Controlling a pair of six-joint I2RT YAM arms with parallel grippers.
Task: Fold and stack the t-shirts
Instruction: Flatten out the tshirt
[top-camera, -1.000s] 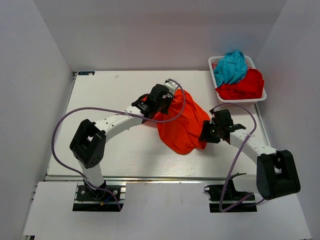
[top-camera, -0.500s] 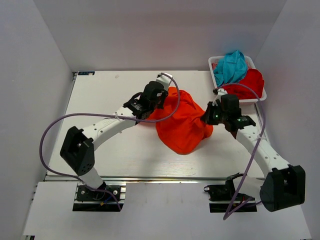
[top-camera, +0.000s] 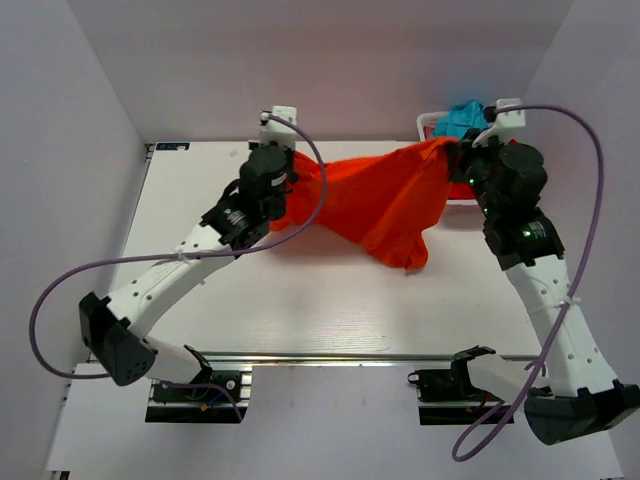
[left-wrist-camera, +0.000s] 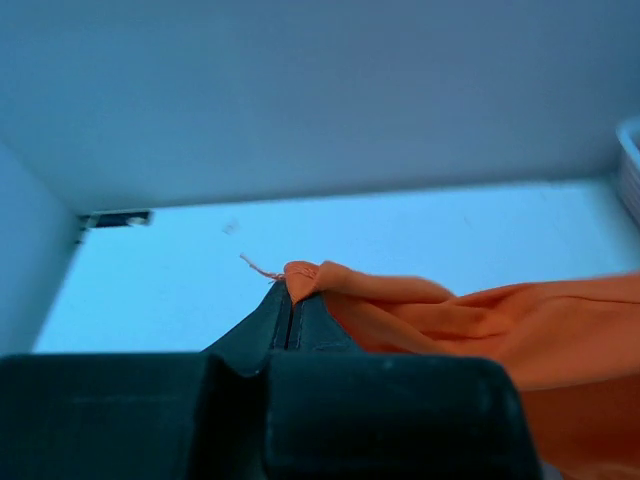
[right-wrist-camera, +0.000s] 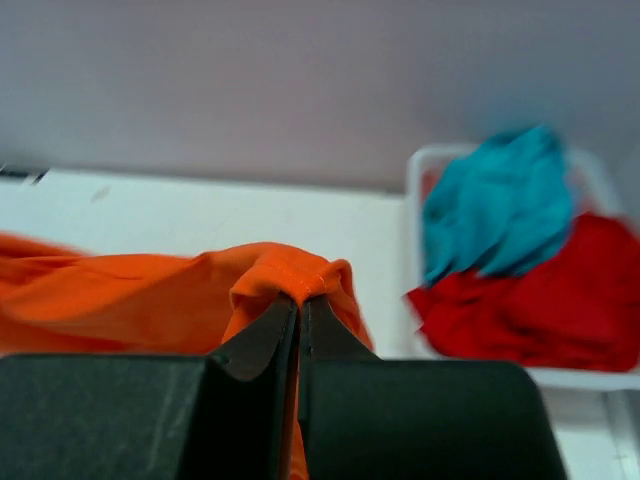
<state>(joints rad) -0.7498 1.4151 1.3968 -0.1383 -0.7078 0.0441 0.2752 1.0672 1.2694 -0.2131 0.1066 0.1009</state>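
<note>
Two pairs of jaws are clenched on cloth: the left gripper (left-wrist-camera: 290, 301) pinches one corner of the orange-red t-shirt (top-camera: 370, 200), the right gripper (right-wrist-camera: 300, 298) a fold of its opposite edge. Outward, we find the shirt stretched between the raised arms above the table (top-camera: 300, 300), its middle sagging. We judge this the spreading step; the next move calls for laying it flat without losing either pinch. The teal t-shirt (right-wrist-camera: 500, 210) and deeper red t-shirt (right-wrist-camera: 540, 300) lie in the white basket (right-wrist-camera: 413, 240).
</note>
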